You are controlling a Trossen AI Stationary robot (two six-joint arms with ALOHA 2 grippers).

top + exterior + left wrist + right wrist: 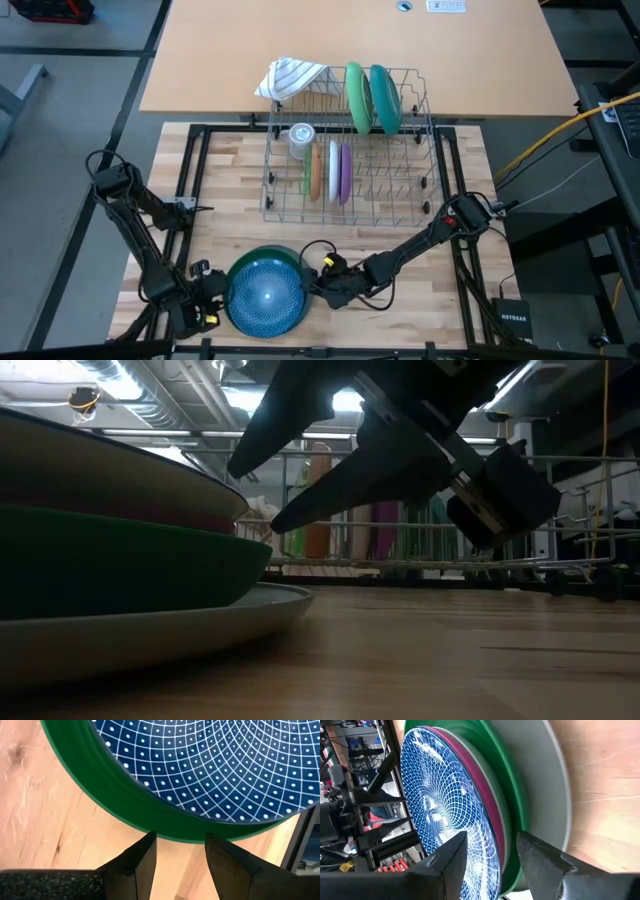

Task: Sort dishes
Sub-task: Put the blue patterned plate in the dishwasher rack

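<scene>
At table's near edge, stack of dishes sits topped by blue patterned plate; right gripper spread at its rim, left gripper apart opposite; likely picking step; next: close on top plate, carry to rack.

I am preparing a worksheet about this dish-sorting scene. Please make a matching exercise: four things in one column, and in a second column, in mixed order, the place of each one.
Things:
1. blue patterned plate
2. striped cloth
3. small glass
4. right hand

Places:
A. draped over the far left corner of the rack
B. on top of the stack at the near edge of the table
C. just right of the stack, fingers open
D. inside the rack, left of the standing small plates

Pairs: 1-B, 2-A, 3-D, 4-C
</scene>
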